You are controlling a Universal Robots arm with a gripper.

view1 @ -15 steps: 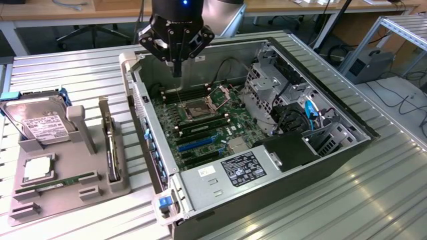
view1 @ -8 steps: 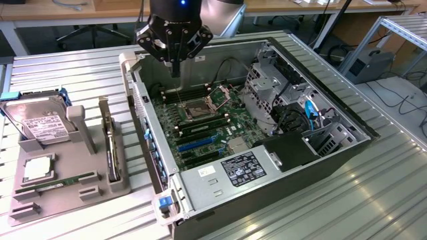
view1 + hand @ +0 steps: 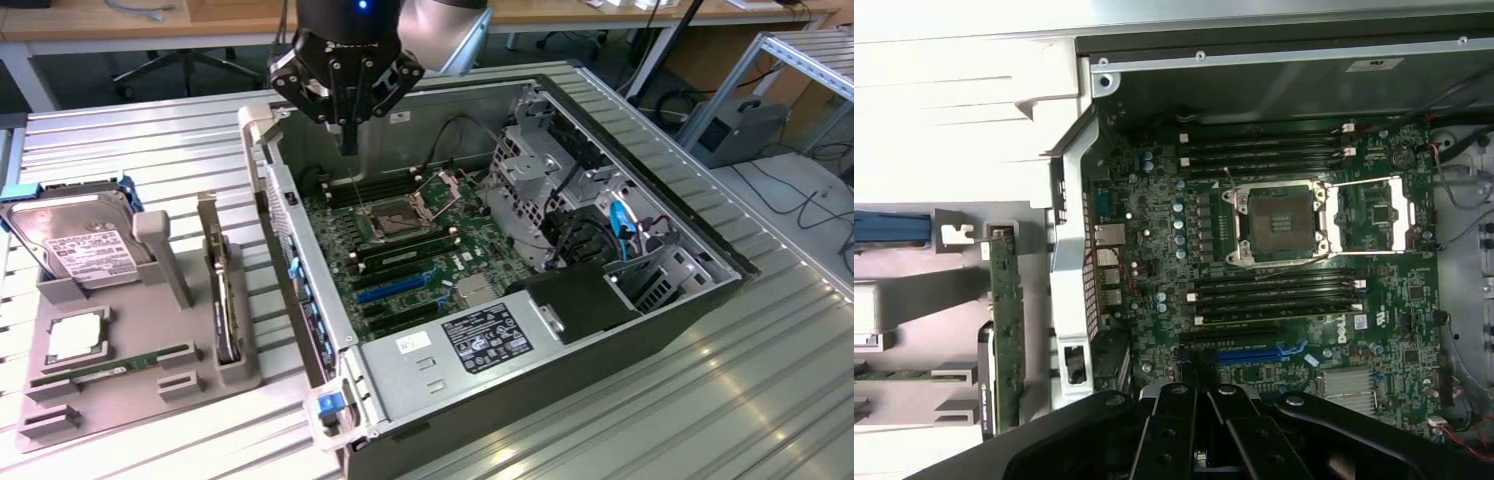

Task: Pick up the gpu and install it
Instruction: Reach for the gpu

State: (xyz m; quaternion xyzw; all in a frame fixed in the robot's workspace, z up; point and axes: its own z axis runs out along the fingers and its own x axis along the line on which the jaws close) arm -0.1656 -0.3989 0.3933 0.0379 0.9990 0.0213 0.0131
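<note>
You have one open computer case (image 3: 441,385) at the exterior view's right and one grey tray (image 3: 80,400) at its left. The tray holds one hard drive (image 3: 80,245) and one gpu (image 3: 220,290) on edge. Your gripper (image 3: 350,140) hangs pinched shut, empty, above the computer case.

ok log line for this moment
gripper: shut, empty, above open case | gpu: on edge in holder beside case, not picked
</note>
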